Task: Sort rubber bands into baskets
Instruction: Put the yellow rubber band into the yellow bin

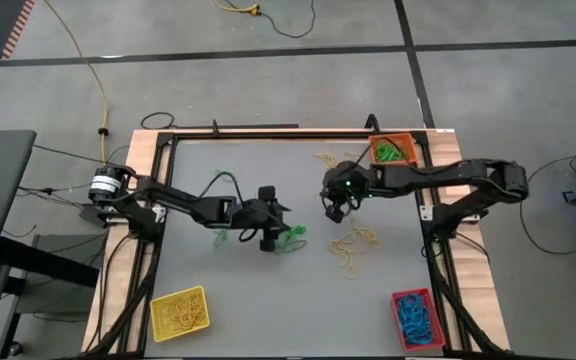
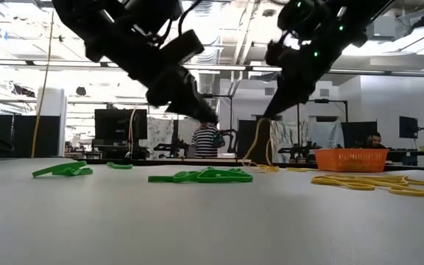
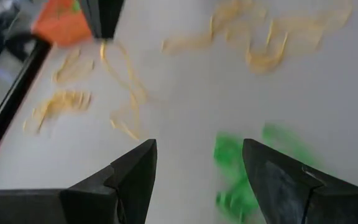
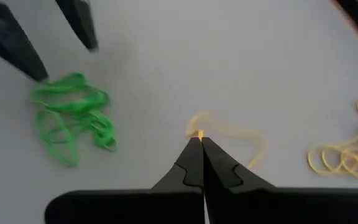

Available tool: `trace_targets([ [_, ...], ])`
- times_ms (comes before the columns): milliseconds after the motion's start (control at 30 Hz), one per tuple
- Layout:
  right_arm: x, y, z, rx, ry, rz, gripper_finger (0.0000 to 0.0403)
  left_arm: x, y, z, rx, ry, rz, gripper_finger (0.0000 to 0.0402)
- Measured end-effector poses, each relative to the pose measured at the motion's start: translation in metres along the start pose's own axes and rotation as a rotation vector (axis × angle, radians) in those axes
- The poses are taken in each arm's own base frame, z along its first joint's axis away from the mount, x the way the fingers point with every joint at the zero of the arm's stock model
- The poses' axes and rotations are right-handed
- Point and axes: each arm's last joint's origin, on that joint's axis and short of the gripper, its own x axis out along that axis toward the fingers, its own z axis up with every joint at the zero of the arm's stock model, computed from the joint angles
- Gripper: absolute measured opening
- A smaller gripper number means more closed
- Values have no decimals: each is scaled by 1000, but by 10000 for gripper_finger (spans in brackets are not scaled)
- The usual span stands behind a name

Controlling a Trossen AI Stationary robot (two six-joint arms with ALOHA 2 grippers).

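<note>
A: The right gripper (image 4: 199, 138) is pinched shut on a yellow rubber band (image 4: 229, 138) near mid-table; the left gripper (image 3: 197, 171) hangs partly open over the green rubber bands (image 1: 293, 238).

B: Then lift slowly, so the loop, which looks thinly caught, doesn't slip, and carry it to the yellow basket (image 1: 179, 314) at the near left corner.

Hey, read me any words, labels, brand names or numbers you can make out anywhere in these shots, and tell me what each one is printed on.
None can be read.
The orange basket, yellow basket and red basket show no lettering.
The table carries no visible marks.
Screens and equipment in the room behind the table in the low view are too small and blurred to read.
</note>
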Motion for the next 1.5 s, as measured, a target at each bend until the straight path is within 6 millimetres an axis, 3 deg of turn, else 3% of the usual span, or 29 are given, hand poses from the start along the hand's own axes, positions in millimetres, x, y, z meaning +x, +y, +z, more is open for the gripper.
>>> trace_targets([
  [367, -19, 26, 9, -49, -119, 85, 18, 0, 14, 21, -134, -253, -64, 229],
  [500, -21, 34, 10, -65, -148, 111, 18, 0, 18, 21, -176, -259, -8, 229],
  [1100, -31, 67, 20, -131, -331, 228, 18, -1, 14, 23, -256, -280, -122, 222],
  [1267, -33, 75, 17, -142, -324, 250, 21, -1, 11, 23, -252, -269, -130, 167],
  [1500, -36, 86, 13, -163, -315, 259, 21, -2, 3, 23, -208, -259, -151, 34],
])
